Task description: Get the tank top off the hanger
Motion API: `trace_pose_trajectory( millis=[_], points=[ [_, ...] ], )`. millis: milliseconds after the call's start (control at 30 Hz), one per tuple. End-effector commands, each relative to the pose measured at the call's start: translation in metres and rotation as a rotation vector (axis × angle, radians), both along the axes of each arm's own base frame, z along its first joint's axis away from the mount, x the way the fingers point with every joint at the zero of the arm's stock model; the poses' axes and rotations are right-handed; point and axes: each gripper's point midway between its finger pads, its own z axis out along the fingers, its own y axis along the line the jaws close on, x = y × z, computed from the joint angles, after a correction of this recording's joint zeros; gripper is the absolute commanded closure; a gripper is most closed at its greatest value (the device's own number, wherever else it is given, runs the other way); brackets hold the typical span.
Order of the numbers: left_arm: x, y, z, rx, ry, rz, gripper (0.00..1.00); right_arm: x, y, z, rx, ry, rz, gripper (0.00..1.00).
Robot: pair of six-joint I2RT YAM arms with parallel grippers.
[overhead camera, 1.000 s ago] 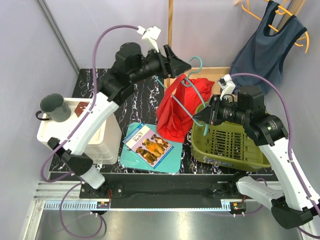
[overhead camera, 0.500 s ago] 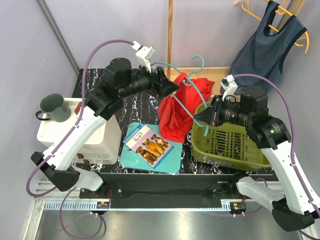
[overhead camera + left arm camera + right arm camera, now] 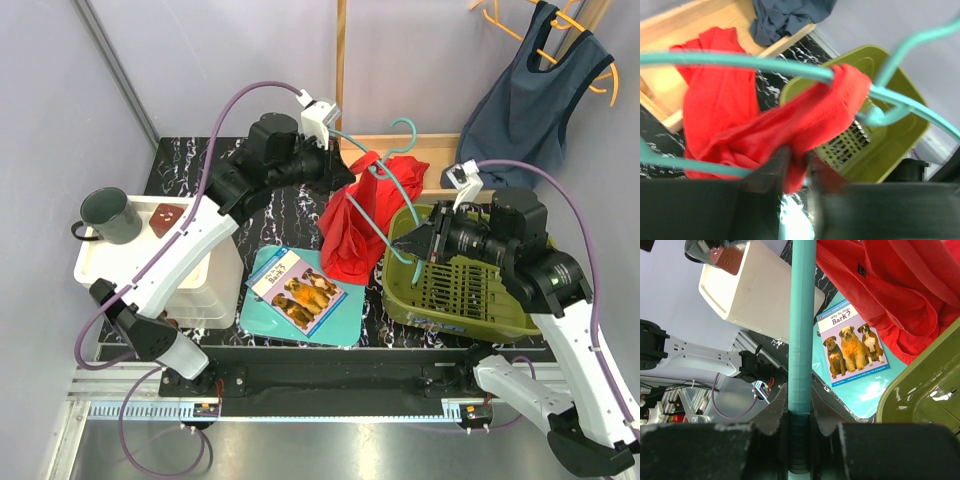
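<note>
A red tank top [image 3: 345, 225] hangs bunched on a teal hanger [image 3: 388, 222] held up over the table's middle. My right gripper [image 3: 400, 243] is shut on the hanger's lower bar; in the right wrist view the teal bar [image 3: 802, 325] runs straight up from between the jaws [image 3: 801, 412], with red cloth [image 3: 890, 290] to its right. My left gripper [image 3: 345, 165] is at the top's upper left. In the left wrist view its fingers [image 3: 799, 155] are pinched on a fold of the red fabric [image 3: 740, 110], below the hanger's arm [image 3: 740, 61].
An olive basket [image 3: 470, 300] sits under my right arm. A dog book [image 3: 297, 290] lies on a teal mat. A white bin [image 3: 215, 275] with a dark mug [image 3: 110, 215] stands left. A wooden tray [image 3: 440, 145] is behind. A navy top [image 3: 540, 90] hangs back right.
My left gripper moved down by the red top with open jaws and closed on its fabric. The right arm shifted slightly right, still holding the hanger.
</note>
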Motion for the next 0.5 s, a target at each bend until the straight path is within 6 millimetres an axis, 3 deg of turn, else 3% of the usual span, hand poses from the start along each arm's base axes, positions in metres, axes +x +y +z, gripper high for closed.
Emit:
trace_pose_trajectory(
  millis=[0,200,333,467],
  points=[
    [0.012,0.003,0.038,-0.045,-0.081,0.058,0.96,-0.011,-0.005,0.008,0.037,-0.038,-0.007,1.00],
    [0.033,0.008,0.055,-0.088,-0.084,0.131,1.00,-0.028,-0.017,-0.003,0.034,-0.022,-0.048,1.00],
    [0.053,0.025,0.070,-0.168,-0.050,0.253,1.00,-0.039,-0.024,-0.014,0.023,0.016,-0.062,1.00],
    [0.085,0.054,0.082,-0.272,-0.011,0.394,1.00,-0.054,-0.031,-0.022,0.026,0.032,-0.070,1.00]
  ],
)
